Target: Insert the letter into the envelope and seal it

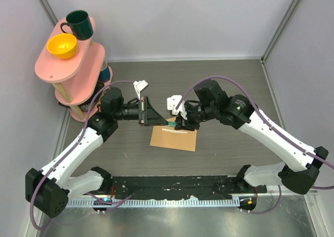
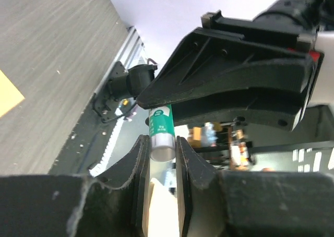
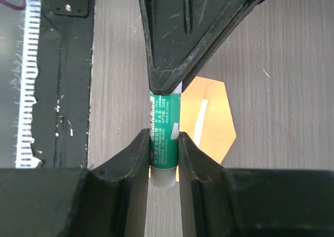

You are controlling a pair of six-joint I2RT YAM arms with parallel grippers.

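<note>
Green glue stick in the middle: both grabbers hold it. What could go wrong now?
The green glue stick is held by both the left gripper and the right gripper. If they pull unevenly, it might slip out and drop onto the tan-brown paper envelope just below. The grippers are also very close, so they could bump each other.

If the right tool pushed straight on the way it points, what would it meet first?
Most likely the left tool, gripping the far end of the glue stick that the right tool holds.
</note>
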